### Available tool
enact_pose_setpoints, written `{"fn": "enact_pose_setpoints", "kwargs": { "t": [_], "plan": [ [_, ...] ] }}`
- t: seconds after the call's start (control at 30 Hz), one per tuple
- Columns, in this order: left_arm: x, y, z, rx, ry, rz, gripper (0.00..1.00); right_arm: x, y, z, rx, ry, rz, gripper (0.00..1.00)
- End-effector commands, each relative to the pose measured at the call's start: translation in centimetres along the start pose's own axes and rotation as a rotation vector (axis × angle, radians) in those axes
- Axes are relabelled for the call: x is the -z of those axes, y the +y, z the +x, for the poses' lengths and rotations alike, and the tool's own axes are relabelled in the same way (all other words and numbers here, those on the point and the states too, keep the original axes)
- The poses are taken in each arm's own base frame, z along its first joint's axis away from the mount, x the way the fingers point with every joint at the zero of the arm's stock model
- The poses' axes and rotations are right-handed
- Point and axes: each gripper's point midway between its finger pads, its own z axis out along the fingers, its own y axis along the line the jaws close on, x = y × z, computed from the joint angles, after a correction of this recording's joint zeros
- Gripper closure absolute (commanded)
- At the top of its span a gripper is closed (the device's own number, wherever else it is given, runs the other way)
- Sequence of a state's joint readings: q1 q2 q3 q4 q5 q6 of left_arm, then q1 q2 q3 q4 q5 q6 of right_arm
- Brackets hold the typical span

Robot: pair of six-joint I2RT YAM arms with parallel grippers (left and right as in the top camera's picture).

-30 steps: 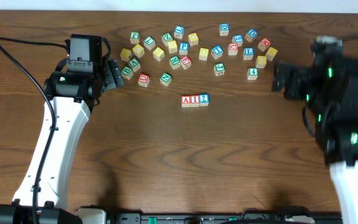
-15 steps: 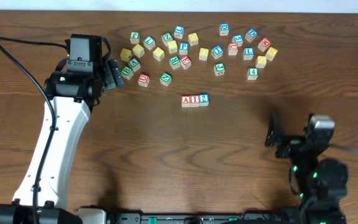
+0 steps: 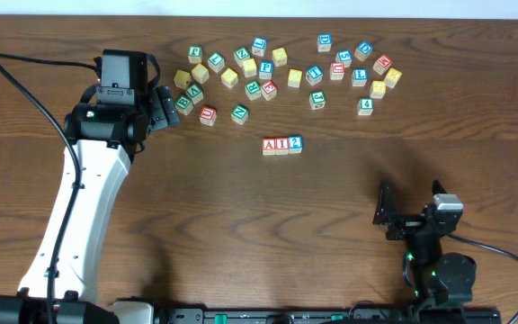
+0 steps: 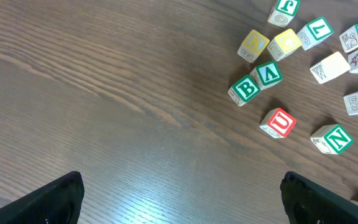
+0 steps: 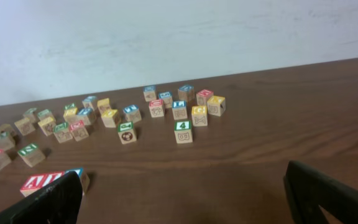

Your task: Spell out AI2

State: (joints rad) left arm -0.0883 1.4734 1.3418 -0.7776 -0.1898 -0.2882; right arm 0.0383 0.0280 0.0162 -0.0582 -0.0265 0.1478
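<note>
Three blocks stand side by side in a row mid-table: a red A, a red I and a blue 2. The row shows partly at the lower left of the right wrist view. My left gripper is open and empty beside the loose blocks; its fingertips frame bare wood. My right gripper is open and empty, low at the near right of the table.
Several loose letter and number blocks lie scattered across the far side of the table. A green B, a red U and a green Z lie nearest my left gripper. A green 4 stands ahead of my right gripper.
My right arm has pulled back from the far right of the table to the near right edge and folded low. The left arm and the blocks have not moved.
</note>
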Motion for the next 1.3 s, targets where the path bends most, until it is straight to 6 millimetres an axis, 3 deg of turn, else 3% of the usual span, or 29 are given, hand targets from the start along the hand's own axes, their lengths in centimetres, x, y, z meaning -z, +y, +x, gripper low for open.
{"fn": "enact_pose_setpoints", "kwargs": {
  "t": [0.0,1.27],
  "plan": [
    [0.26,0.14,-0.60,0.007,-0.015,-0.006,0.00,0.07,-0.29,0.14,0.007,-0.007,0.012,0.01],
    [0.27,0.62,-0.61,-0.044,-0.018,-0.034,0.00,0.06,-0.38,0.36,0.007,0.002,0.016,0.01]
  ]
}}
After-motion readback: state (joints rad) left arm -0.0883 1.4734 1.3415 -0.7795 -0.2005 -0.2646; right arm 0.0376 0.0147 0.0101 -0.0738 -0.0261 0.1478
